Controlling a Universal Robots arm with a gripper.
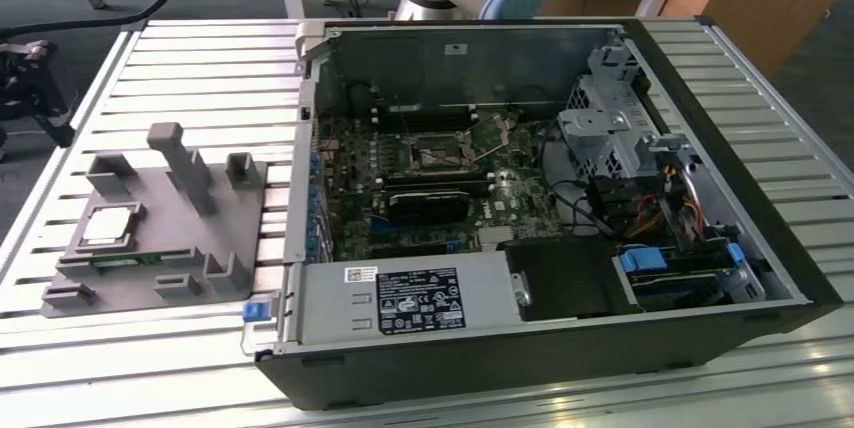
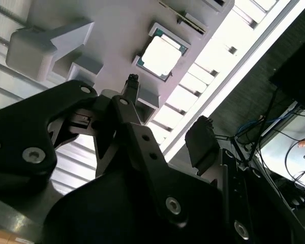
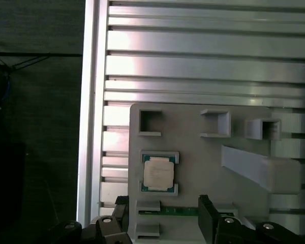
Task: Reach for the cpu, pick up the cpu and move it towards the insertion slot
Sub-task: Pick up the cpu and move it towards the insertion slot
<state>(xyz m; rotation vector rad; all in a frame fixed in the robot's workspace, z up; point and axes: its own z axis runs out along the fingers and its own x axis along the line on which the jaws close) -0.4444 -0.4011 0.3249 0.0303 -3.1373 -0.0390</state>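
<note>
black gripper (image 3: 162, 203), spread wide and empty, near the small square silver-topped cpu (image 3: 158, 173).
it lies on a grey plastic fixture (image 3: 193, 162), nine o'clock of the dark silver-framed insertion slot (image 1: 437, 156) in the exterior view; light, stiff, slick, likely fragile: pinch opposite edges.

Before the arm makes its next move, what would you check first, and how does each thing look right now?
1. The cpu lies flat in its grey holder, uncovered: ok.
2. The gripper is open and empty: ok.
3. The gripper is apart from the cpu, not touching it: ok.
4. The gripper is centred over the cpu: cannot tell.
5. The insertion slot in the exterior view has nothing lying on it: ok.
6. The insertion slot is unlatched and ready to take the chip: cannot tell.
</note>
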